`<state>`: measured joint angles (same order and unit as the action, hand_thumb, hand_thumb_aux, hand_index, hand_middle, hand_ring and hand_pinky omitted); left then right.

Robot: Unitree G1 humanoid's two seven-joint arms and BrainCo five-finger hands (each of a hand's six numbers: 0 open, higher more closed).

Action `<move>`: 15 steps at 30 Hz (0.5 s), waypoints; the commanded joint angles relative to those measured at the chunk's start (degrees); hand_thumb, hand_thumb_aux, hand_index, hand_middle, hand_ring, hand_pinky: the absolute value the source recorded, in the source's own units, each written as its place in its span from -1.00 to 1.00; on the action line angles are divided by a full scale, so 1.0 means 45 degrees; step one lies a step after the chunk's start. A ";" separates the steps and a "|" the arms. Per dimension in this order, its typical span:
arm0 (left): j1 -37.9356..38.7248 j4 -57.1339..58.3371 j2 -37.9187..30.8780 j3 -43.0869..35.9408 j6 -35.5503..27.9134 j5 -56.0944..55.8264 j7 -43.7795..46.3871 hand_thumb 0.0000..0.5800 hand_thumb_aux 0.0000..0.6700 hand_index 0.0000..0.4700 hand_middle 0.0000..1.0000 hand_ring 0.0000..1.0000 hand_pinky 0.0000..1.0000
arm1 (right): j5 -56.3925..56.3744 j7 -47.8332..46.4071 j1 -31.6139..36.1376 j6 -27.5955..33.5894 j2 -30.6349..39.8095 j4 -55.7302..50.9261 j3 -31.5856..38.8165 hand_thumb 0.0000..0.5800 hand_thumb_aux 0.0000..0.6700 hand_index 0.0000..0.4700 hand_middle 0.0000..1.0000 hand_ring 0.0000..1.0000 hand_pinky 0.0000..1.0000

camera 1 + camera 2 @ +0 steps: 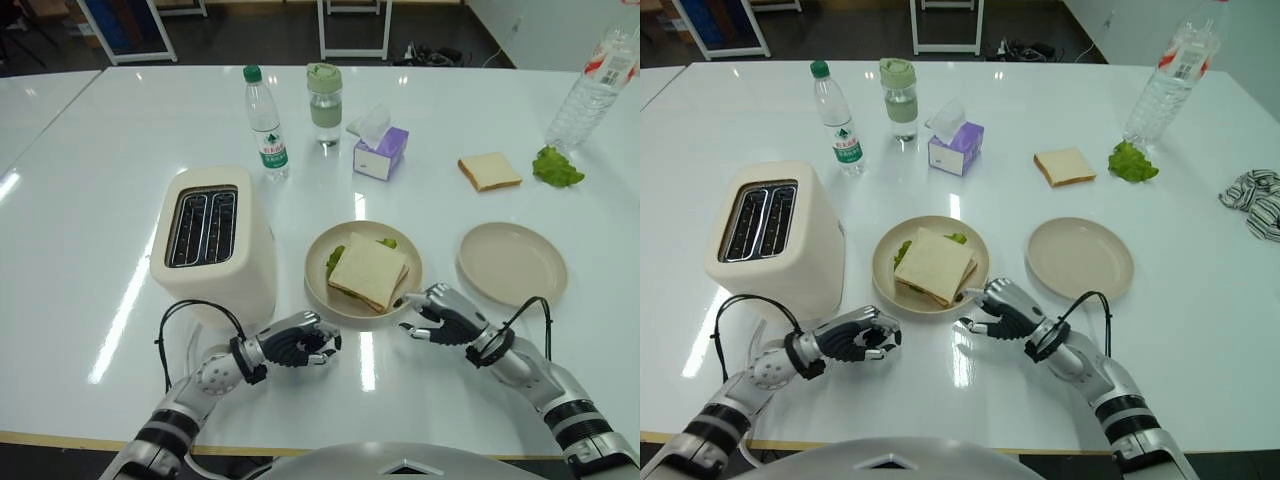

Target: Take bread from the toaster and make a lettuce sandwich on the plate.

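Observation:
A cream toaster (213,241) stands at the left with both slots dark. On the beige plate (322,284) beside it lies a sandwich (369,271) of two bread slices with green lettuce (335,259) sticking out at the back. My left hand (293,342) moves low over the table, in front of the toaster and left of the plate, fingers curled, holding nothing. My right hand (444,314) moves by the plate's front right rim, fingers curled, close to the sandwich's corner but grasping nothing.
A second, bare beige plate (512,263) lies at the right. Behind it are a loose bread slice (489,171), a lettuce leaf (556,167) and a large water bottle (592,88). At the back stand a small bottle (265,122), a green tumbler (325,103) and a tissue box (381,152). Striped cloth (1252,199) lies far right.

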<state>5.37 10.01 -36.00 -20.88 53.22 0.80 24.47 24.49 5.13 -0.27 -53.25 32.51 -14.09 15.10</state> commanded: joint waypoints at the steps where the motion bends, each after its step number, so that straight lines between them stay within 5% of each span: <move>1: 0.1495 -0.4696 -0.1274 0.1206 -0.0928 -0.2973 -0.0044 -1.00 -1.00 -1.00 -1.00 -1.00 -1.00 | -0.4716 -0.0423 -0.0815 0.0272 0.0337 0.4141 -0.0978 -1.00 -1.00 -1.00 -1.00 -1.00 -1.00; 10: -0.1864 -0.9077 0.5706 0.4397 -0.4523 0.0998 -0.6402 -1.00 -1.00 -1.00 -1.00 -1.00 -1.00 | -0.4368 0.1018 0.0946 0.1929 -0.4054 0.8395 -0.2116 -1.00 -1.00 -1.00 -1.00 -1.00 -1.00; 15: -0.2431 -0.9820 0.7001 0.4274 -0.4883 0.2125 -0.6902 -1.00 -1.00 -1.00 -1.00 -1.00 -1.00 | -0.4125 0.0432 0.1209 0.1908 -0.4727 0.9045 -0.2092 -1.00 -1.00 -1.00 -1.00 -1.00 -1.00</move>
<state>-4.60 -33.32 -5.98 -1.63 32.13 8.44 -5.97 5.05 8.29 4.25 -45.14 11.99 25.54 6.15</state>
